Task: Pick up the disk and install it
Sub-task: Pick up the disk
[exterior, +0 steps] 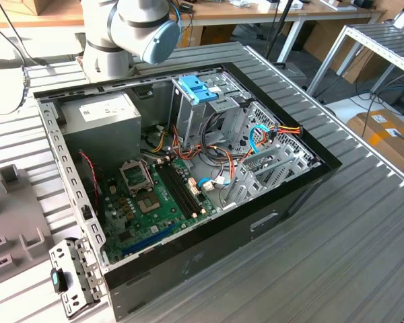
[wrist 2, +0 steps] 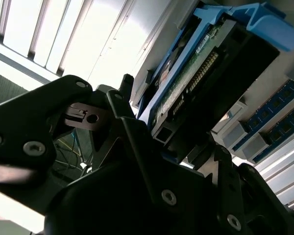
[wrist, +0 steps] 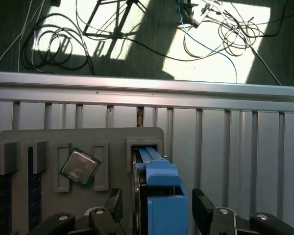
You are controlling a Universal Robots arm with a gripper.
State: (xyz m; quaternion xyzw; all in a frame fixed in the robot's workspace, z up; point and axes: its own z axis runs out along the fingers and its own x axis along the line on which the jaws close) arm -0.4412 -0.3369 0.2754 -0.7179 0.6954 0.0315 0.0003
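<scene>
A slatted metal table (exterior: 363,256) carries the work, with cables strewn on the sunlit floor beyond it. At the exterior view's left lies a grey fixture tray (exterior: 13,222); right of it, mid-frame, sits the open computer case (exterior: 209,259). On the tray in the first wrist view, memory sticks (wrist: 2,196) and a processor chip (wrist: 80,166) lie beside the disk (wrist: 164,186), which stands on edge in its slot with a blue rail uppermost. The gripper (wrist: 158,197) straddles it with its jaws apart and a sliver of gap on each side, so nothing is clamped yet. I judge the disk dense for its size, rigid and shock-sensitive, with smooth metal that could slip. Its bare circuit board shows in the second wrist view, so the pads belong on the metal body, not on that board or the flexible rails.
</scene>
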